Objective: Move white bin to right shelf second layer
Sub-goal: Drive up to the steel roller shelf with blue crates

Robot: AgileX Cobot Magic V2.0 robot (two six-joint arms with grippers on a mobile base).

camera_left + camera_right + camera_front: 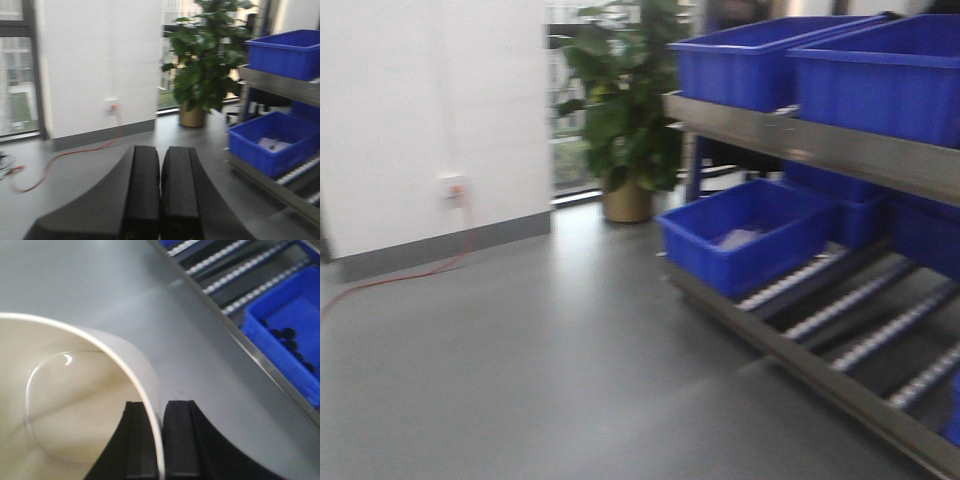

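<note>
Grey floor (520, 380) beside a roller shelf (850, 330). My right end effector (161, 412) clamps the white bin (65, 405) by its wall; my left end effector (160, 157) is pressed together.

Bare roller tracks (850, 300) lie open on the lower shelf level, between a blue crate (745, 235) at the far end and a second blue crate (292, 325) nearer. The crate-laden upper shelf (820, 140) roofs that gap. The white bin (75, 390), clamped in the right gripper (161, 412), hangs over clear floor (520, 360) left of the rack.

The white bin (75, 405) is cream, the right tool (155, 408) black, crates (750, 250) blue, floor (520, 380) grey.
</note>
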